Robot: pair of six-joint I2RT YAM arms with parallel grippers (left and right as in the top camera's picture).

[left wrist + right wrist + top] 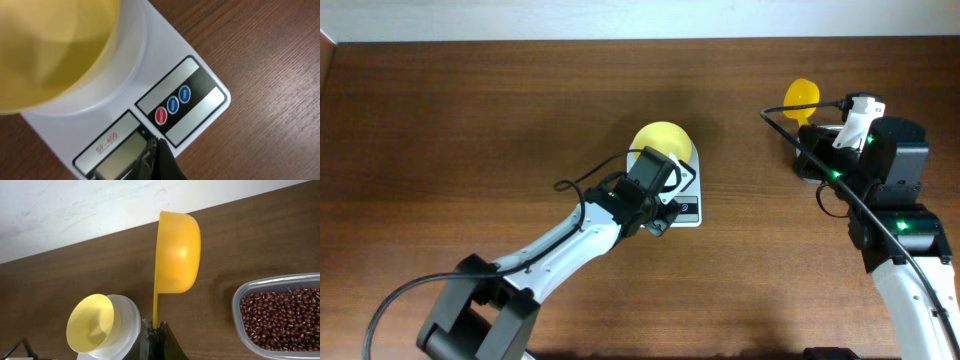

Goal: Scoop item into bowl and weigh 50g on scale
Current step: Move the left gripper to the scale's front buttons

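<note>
The pale-yellow bowl (663, 140) stands empty on the white scale (686, 205) at mid-table. In the left wrist view the bowl (50, 50) fills the top left, above the scale (150, 55) with its grey display (120, 155) and round buttons (172, 105). My left gripper (154, 142) is shut and empty, its tip at the scale's front panel between display and buttons. My right gripper (157, 330) is shut on the handle of a yellow scoop (177, 255), held in the air with no beans showing in it. The red-brown beans (282, 315) lie in a clear tub.
The clear tub (239, 305) sits at the right, mostly hidden under the right arm in the overhead view. The scoop (802, 94) hangs near the table's far edge. A black cable (790, 130) loops by the right arm. Bare wood lies left of the scale.
</note>
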